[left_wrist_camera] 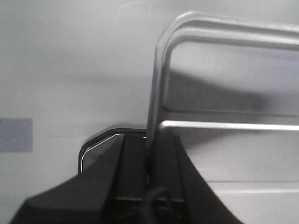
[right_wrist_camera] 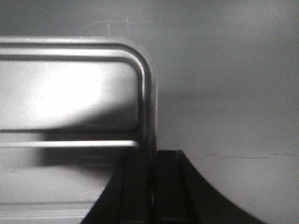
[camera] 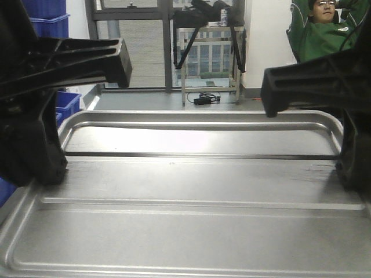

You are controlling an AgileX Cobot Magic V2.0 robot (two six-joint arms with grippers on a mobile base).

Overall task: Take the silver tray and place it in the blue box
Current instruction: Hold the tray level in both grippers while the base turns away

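Observation:
The silver tray (camera: 191, 226) fills the front view, held level and close to the camera, its ridges running across. My left gripper (camera: 45, 167) is shut on the tray's left rim and my right gripper (camera: 349, 168) on its right rim. In the left wrist view the tray rim (left_wrist_camera: 156, 84) runs straight into the left gripper (left_wrist_camera: 150, 158), jaws pressed on either side. The right wrist view shows the same grip by the right gripper (right_wrist_camera: 153, 172) on the tray's corner rim (right_wrist_camera: 148, 93). The blue box (camera: 69, 104) shows only partly at the left, mostly hidden behind my left arm.
Stacked blue crates (camera: 49, 17) stand at the top left. A metal rack (camera: 208, 55) and cables (camera: 203, 98) stand before a glass door behind the tray. A person in green (camera: 322, 29) sits at the back right. Plain grey surface lies under the tray in both wrist views.

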